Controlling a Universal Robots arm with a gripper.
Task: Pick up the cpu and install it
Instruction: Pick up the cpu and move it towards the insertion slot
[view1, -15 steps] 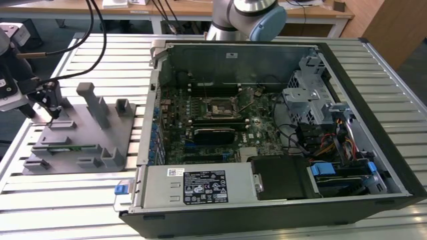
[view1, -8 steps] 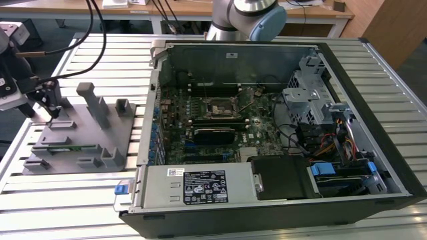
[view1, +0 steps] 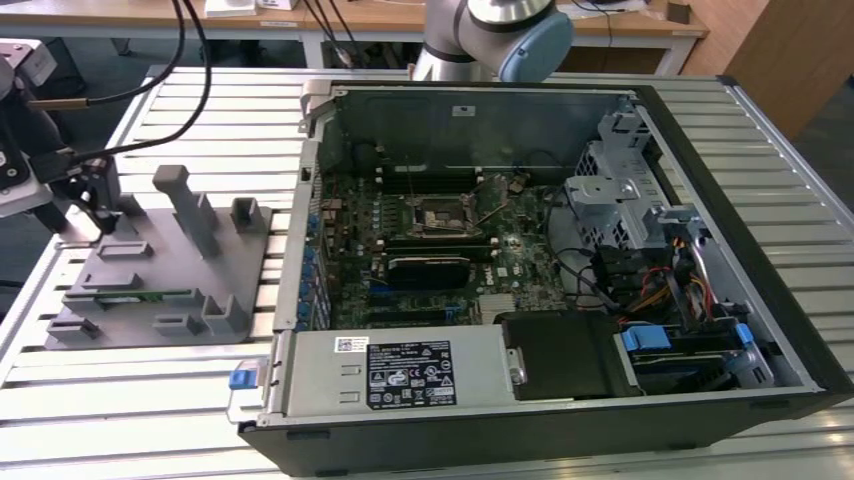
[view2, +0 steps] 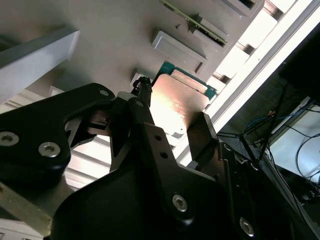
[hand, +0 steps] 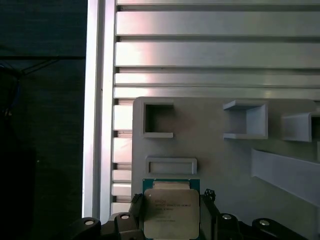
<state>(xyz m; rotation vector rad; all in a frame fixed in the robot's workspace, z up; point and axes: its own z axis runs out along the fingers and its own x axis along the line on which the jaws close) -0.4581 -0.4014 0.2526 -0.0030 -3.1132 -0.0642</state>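
The cpu (hand: 170, 212) is clamped in the gripper (hand: 171, 198). In both wrist views two black fingers (hand: 136, 204) bear on opposite edges of the chip, with its metal top turned up. It is low over the grey fixture plate (hand: 225, 165), just beside a small rectangular frame (hand: 171, 165). It has lifted clear of the plate. In the exterior view the plate lies on the slatted table (view1: 200, 110) at that view's left, with the arm's wrist (view1: 34, 150) above its outer corner. The open computer case (view1: 534, 430) lies alongside, at the right. The socket (view1: 434, 213) in the middle of its board (view1: 521, 270) looks unfilled and is well apart from the chip. By this showing the grasp is made. The carry to the case and the install itself are not yet done.
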